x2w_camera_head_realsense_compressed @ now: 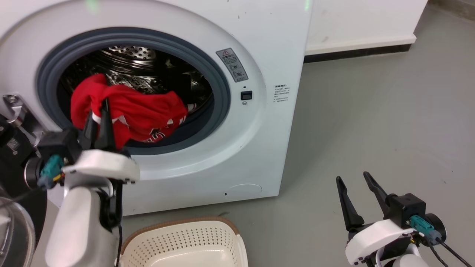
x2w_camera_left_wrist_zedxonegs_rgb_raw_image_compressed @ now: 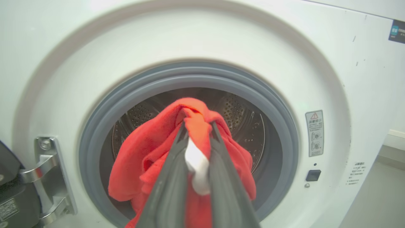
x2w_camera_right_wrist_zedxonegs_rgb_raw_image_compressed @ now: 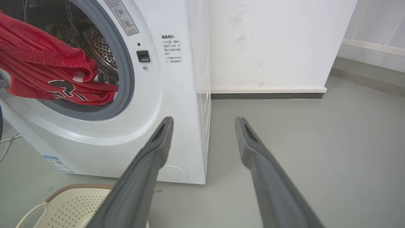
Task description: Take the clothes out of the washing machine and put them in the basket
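The red clothes [x2w_camera_head_realsense_compressed: 137, 111] hang across the grey porthole rim of the white washing machine [x2w_camera_head_realsense_compressed: 237, 155], half out of the steel drum. My left gripper [x2w_camera_head_realsense_compressed: 99, 107] is shut on a fold of the clothes [x2w_camera_left_wrist_zedxonegs_rgb_raw_image_compressed: 196, 133] right at the porthole's mouth, a white strip caught between its fingers [x2w_camera_left_wrist_zedxonegs_rgb_raw_image_compressed: 171, 177]. The clothes [x2w_camera_right_wrist_zedxonegs_rgb_raw_image_compressed: 47, 69] drape over the rim in the right wrist view too. The cream basket [x2w_camera_head_realsense_compressed: 185, 241] sits on the floor below the porthole; its rim [x2w_camera_right_wrist_zedxonegs_rgb_raw_image_compressed: 72, 190] shows at the lower left. My right gripper [x2w_camera_head_realsense_compressed: 356, 189] hangs open over the floor at the right, holding nothing.
The black-framed door and its metal hinge [x2w_camera_left_wrist_zedxonegs_rgb_raw_image_compressed: 47, 177] stand at the left of the porthole. Grey floor [x2w_camera_head_realsense_compressed: 371, 122] stretches to the right of the machine. A white wall with a dark skirting [x2w_camera_right_wrist_zedxonegs_rgb_raw_image_compressed: 269, 95] runs behind.
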